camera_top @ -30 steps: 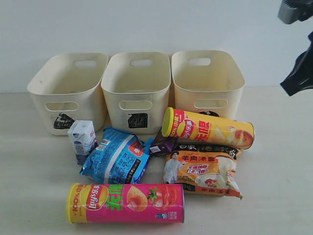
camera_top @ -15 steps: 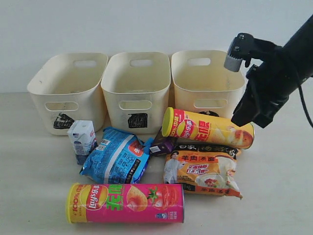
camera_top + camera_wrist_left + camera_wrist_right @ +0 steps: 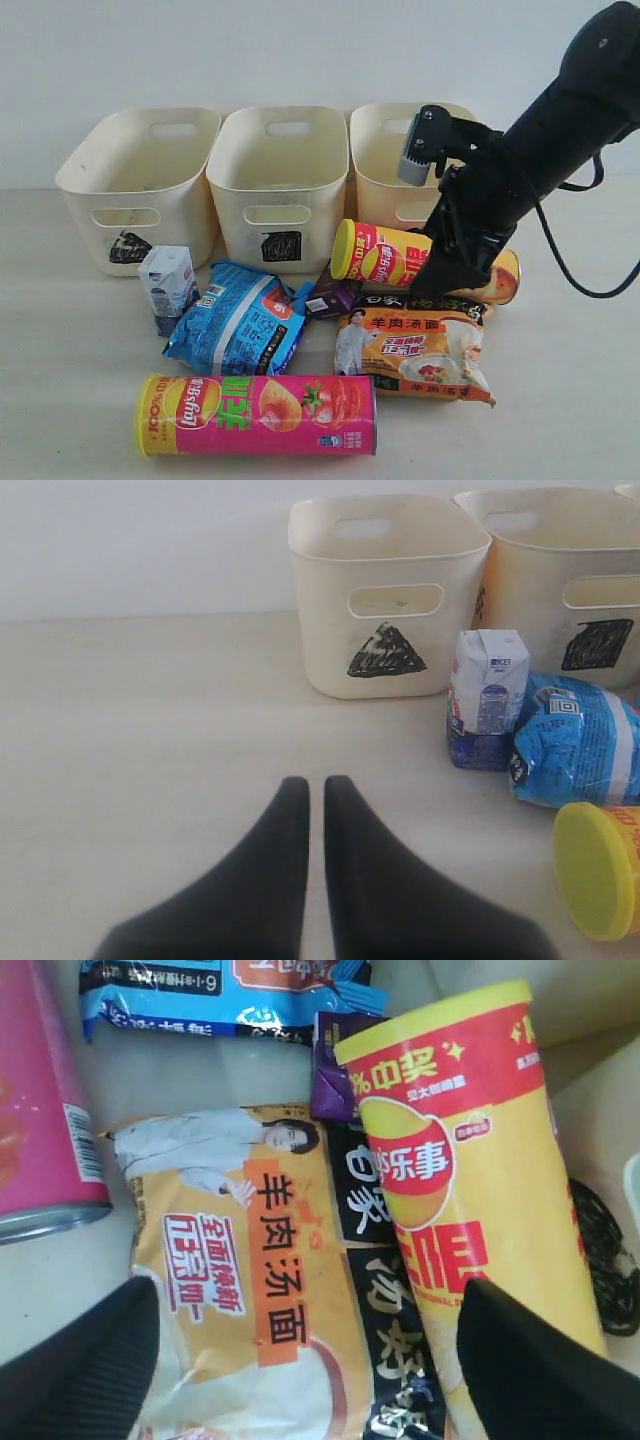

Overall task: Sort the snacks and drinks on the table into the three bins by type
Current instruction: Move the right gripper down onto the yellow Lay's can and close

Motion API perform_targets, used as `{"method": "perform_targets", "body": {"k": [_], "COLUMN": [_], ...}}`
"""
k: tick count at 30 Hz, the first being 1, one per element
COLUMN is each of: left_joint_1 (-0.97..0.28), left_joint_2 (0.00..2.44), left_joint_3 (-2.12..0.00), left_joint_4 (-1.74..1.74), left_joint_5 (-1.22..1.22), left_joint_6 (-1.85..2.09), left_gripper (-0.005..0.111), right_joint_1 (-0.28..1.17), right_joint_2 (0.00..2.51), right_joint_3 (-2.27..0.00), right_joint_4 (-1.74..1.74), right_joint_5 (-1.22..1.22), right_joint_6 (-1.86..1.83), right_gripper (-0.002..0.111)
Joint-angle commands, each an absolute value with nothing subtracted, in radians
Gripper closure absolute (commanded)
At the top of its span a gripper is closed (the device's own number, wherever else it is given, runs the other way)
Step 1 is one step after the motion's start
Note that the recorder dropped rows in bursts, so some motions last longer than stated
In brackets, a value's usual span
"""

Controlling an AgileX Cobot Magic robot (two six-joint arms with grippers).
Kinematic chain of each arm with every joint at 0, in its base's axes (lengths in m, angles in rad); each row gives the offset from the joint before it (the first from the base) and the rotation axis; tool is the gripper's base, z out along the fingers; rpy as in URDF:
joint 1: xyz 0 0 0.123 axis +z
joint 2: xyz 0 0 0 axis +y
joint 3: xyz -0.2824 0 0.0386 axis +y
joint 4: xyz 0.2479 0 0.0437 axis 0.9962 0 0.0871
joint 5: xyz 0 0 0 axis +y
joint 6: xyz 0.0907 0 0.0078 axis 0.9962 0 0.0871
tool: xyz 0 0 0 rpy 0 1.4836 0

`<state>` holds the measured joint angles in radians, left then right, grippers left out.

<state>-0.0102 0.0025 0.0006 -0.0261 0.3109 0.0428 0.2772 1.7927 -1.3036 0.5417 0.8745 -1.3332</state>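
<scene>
My right gripper [image 3: 440, 282] [image 3: 310, 1300] is open and hangs low over the yellow-red chip tube [image 3: 385, 258] [image 3: 460, 1160] and the orange noodle packet [image 3: 415, 350] [image 3: 250, 1270], holding nothing. The purple carton [image 3: 333, 297] [image 3: 335, 1070] is wedged between that tube and the blue packet [image 3: 240, 320] [image 3: 575, 740]. The white carton [image 3: 168, 285] [image 3: 487, 695] stands by the triangle bin [image 3: 185, 225] [image 3: 320, 630]. Nearest the front lies the pink tube [image 3: 258, 415]. My left gripper [image 3: 316, 785] is shut and empty over bare table; the exterior view does not show it.
The square bin [image 3: 235, 225] and the circle bin [image 3: 380, 200] stand in a row with the triangle bin against the white back wall. The right arm covers part of the circle bin's front. Bare table lies left of the triangle bin.
The right arm has swung in from the upper right and come down to the left, over the yellow-red tube and the orange packet. No snack or drink has moved.
</scene>
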Motion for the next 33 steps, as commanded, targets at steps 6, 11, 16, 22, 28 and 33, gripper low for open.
{"method": "perform_targets", "body": {"k": [6,11,16,22,28,33], "left_joint_1": [-0.008,-0.008,-0.008,-0.008,-0.008,-0.008], "left_joint_2": [0.000,0.000,0.000,0.000,0.000,0.000], "left_joint_3": [0.000,0.000,0.000,0.000,0.000,0.000], "left_joint_4": [-0.037,-0.037,-0.037,-0.037,-0.037,-0.037], "left_joint_5": [0.311,0.311,0.311,0.311,0.311,0.311], "left_joint_6": [0.045,0.045,0.045,0.045,0.045,0.045], "left_gripper": [0.102,0.102,0.102,0.102,0.102,0.102], "right_joint_1": [0.278,0.278,0.278,0.278,0.278,0.278], "right_joint_2": [1.837,1.857,1.861,1.875,1.907,1.936], "right_joint_3": [-1.307,-1.307,-1.307,-1.307,-1.307,-1.307], "right_joint_4": [0.547,0.547,0.553,0.567,0.567,0.569], "right_joint_5": [0.815,0.779,0.737,0.720,0.660,0.621], "right_joint_6": [-1.468,-1.503,-1.506,-1.524,-1.527,-1.532], "right_gripper": [0.034,0.034,0.034,0.034,0.034,0.034]}}
